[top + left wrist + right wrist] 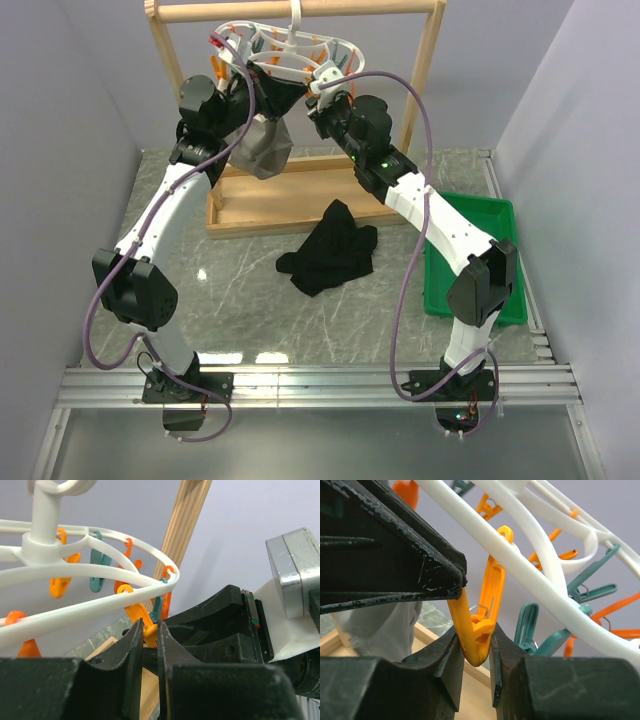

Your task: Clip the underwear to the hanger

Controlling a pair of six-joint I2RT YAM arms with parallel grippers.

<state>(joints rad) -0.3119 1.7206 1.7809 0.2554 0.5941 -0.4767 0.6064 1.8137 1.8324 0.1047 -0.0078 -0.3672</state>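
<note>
Orange peg (pixel 479 636) between right fingers (pixel 439 666), black underwear (pixel 330 250) well below

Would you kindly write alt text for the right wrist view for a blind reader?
The right claw pinches the lower end of an orange peg hanging from the white hanger. The black tip of the left claw touches the peg's side; teal pegs hang nearby.

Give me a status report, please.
Left claw and right claw shut on orange peg of hanger. Underwear loose on table. Grey garment hangs close by.
</note>
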